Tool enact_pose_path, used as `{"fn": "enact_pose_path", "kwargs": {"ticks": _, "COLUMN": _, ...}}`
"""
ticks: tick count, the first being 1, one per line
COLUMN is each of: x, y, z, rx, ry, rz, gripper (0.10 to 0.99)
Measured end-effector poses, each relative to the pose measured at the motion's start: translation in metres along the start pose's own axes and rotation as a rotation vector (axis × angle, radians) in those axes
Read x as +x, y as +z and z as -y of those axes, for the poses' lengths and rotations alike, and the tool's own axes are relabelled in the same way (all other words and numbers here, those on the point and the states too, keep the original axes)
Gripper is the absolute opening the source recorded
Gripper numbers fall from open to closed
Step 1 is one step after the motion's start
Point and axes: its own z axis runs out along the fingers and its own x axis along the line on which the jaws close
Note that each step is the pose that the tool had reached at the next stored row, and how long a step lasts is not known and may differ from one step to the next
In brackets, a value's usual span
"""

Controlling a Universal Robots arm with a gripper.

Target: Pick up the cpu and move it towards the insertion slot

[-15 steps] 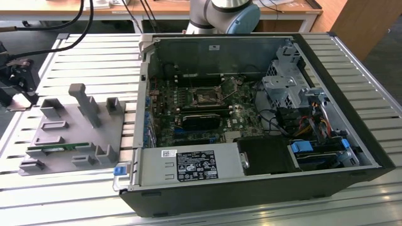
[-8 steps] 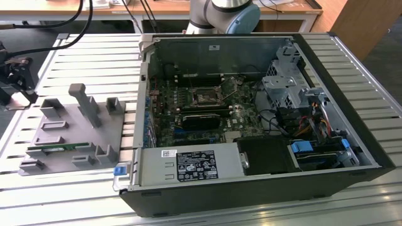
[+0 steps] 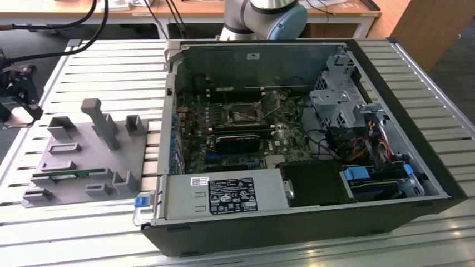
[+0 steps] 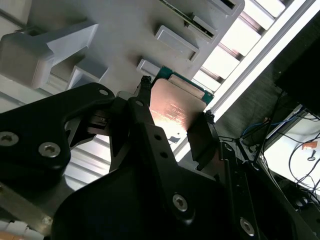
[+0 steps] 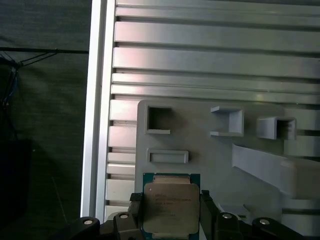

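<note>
My pincer [image 5: 170,206] pinches the chip [image 5: 171,197] by two side edges, over the grey tray [image 3: 74,167] at the exterior view's left. The slot [image 3: 243,115] is well apart from it, deep inside the open computer case [image 3: 297,222] on the table [image 3: 104,61]. I only hold thin edges, so I think a bump or a fast swing could tip the chip or drop it, and going too low could knock it on the side of the computer case.

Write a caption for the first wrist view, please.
The gripper holds the cpu by two opposite edges, over the grey tray.
</note>
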Motion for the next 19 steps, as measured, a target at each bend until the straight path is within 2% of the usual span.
{"fn": "enact_pose_path", "kwargs": {"ticks": 19, "x": 0.0, "y": -0.0094, "z": -0.0003, "rx": 0.001, "ry": 0.0, "rz": 0.0, "gripper": 0.541}}
